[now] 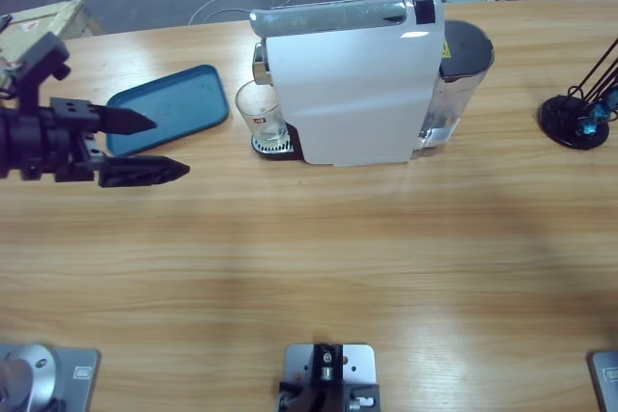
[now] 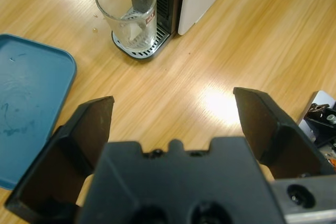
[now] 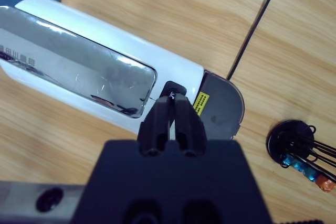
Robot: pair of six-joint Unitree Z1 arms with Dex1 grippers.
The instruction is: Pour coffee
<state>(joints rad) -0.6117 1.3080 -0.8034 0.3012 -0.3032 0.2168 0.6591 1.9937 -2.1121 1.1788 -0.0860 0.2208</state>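
Left gripper [image 1: 159, 147] spread wide, empty, left of the clear drinking glass [image 1: 261, 113] on the white coffee machine's [image 1: 352, 84] drip tray. Right gripper [image 3: 171, 113] pressed together over the machine's black button [image 3: 171, 89]. Coffee in the glass: none. Risk: off-centre grasp tips glass.

Left gripper [image 1: 159, 147] enters from 9 o'clock, jaws spread, over bare table [image 1: 309, 267]. Blue tray [image 1: 172, 106] just beside it at 12 o'clock. Glass [image 1: 261, 113] stands on white coffee machine [image 1: 352, 84] drip grate, upright.
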